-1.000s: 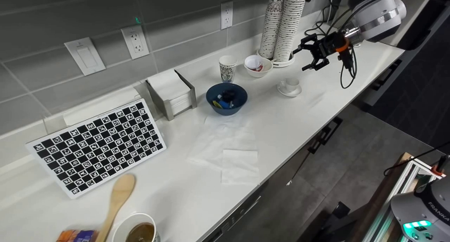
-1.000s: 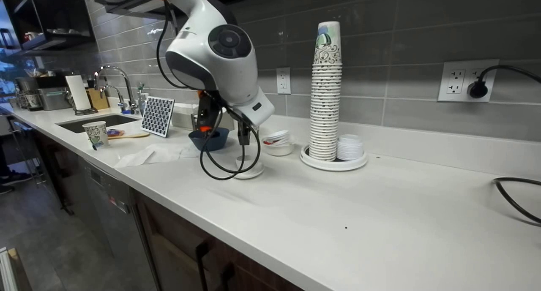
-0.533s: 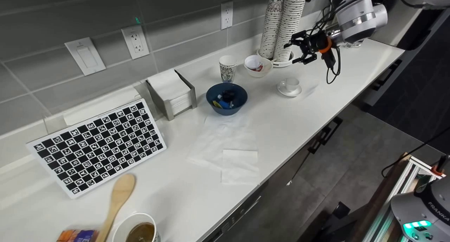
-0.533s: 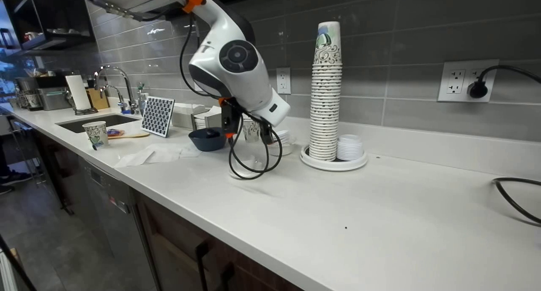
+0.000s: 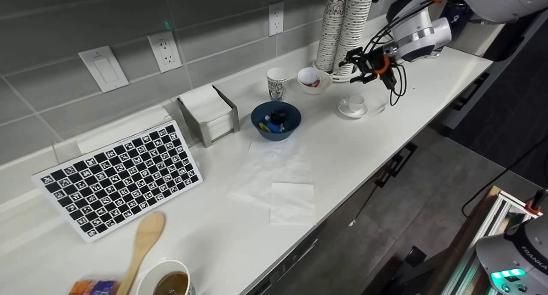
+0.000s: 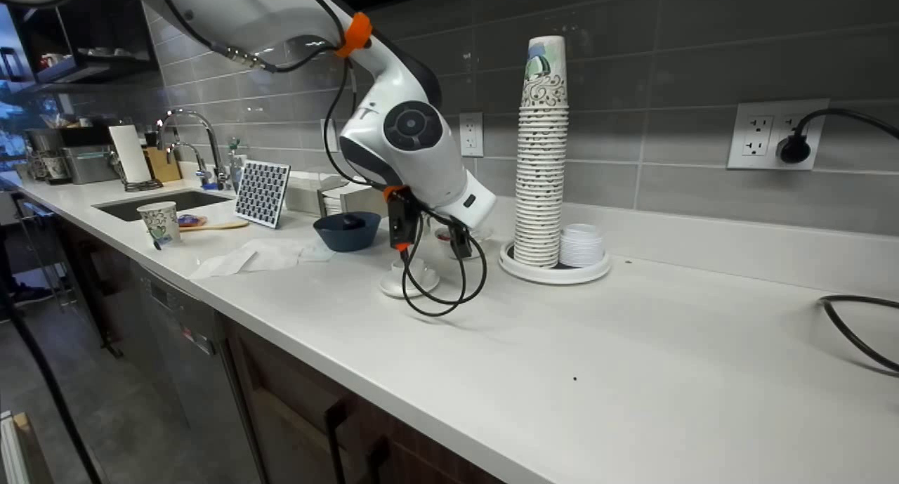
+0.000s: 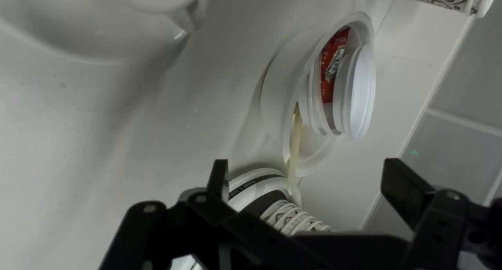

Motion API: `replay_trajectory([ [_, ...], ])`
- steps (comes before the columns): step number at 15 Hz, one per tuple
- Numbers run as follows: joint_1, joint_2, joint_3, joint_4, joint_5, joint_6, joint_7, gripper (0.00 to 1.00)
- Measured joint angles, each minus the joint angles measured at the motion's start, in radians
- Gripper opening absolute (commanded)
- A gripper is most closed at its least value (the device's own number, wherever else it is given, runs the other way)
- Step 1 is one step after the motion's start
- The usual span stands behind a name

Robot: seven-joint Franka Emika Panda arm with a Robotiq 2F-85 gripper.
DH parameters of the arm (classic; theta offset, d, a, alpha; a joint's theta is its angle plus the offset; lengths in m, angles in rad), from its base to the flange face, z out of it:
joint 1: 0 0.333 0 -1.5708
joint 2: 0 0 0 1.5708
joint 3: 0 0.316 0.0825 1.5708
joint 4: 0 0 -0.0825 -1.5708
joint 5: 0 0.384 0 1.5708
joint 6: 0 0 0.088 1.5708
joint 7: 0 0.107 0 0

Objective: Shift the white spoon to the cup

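I have the gripper (image 7: 306, 176) wide above the counter (image 5: 351, 145), pale handle (image 7: 294, 152) jutting from white bowl (image 7: 277, 87), cup (image 5: 356, 102) on saucer (image 5: 352, 114).

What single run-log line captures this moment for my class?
jaws: open, empty; pale spoon (head hidden): sticking out of white bowl; cup: on saucer; shift: not done

Brand and unit
In an exterior view, "FRANKA" stands on a grey housing (image 5: 509, 257); in the wrist view, "inch" stands on the black band (image 7: 257, 182) of a round white tray (image 7: 251, 194), digits unclear.
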State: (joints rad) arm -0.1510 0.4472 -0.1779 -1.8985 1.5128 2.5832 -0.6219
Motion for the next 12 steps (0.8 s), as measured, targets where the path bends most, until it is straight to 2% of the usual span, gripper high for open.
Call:
replay_trajectory([
  [8,-0.036,0.063,0.023,0.085,0.086,-0.145,-0.153,0.97],
  [12,-0.047,0.109,0.025,0.144,0.162,-0.159,-0.234,0.93],
])
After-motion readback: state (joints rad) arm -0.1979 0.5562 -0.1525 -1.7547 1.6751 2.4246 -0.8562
